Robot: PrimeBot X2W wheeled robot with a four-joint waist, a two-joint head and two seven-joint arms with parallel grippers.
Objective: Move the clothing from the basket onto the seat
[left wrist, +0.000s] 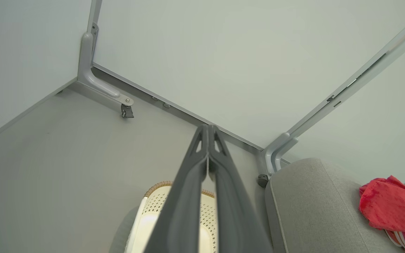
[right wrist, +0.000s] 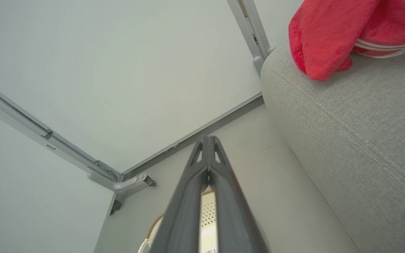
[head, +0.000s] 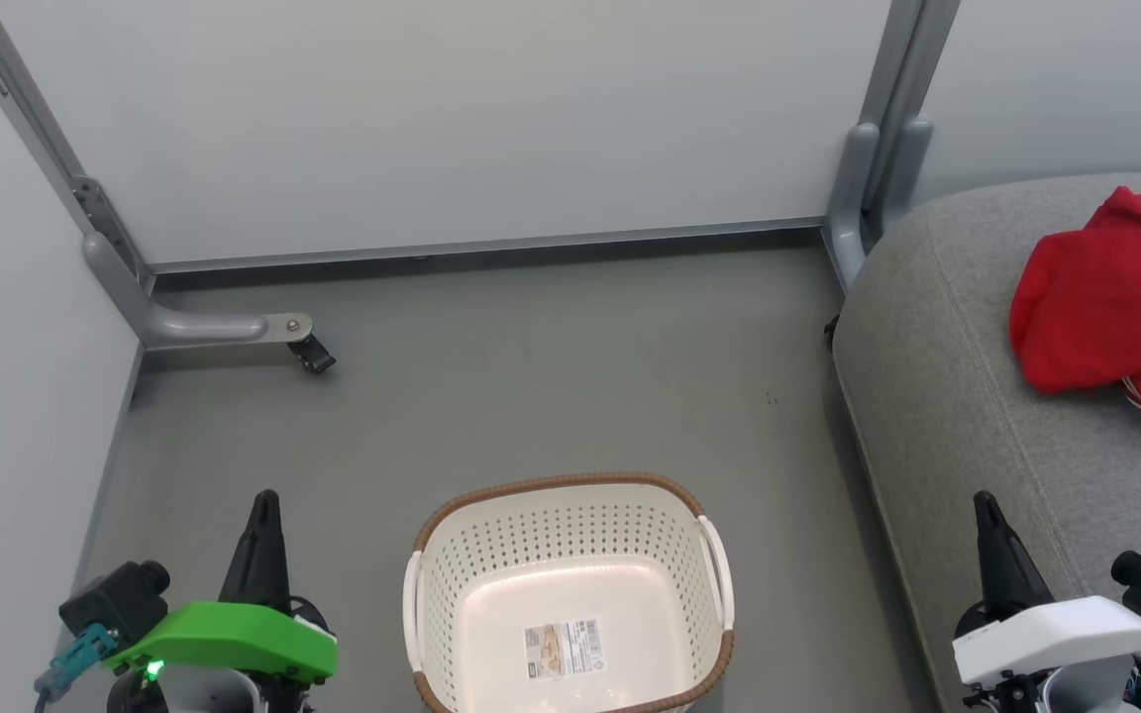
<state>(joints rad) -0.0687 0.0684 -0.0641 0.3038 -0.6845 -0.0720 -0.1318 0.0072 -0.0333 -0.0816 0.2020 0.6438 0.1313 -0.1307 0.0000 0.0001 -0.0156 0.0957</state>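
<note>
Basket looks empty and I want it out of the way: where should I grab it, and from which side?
Take the white handle on the basket's right side, coming straight down with the right gripper. The handle seems to stand proud of the wall below the brown rim, leaving room for one finger, and the basket sits upright. Open the shut jaws first.

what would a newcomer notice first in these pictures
The bright red clothing heaped on the grey seat at the right stands out most. Next is the cream basket on the floor at bottom centre, holding just a label. The left gripper and right gripper rest shut either side of it.
</note>
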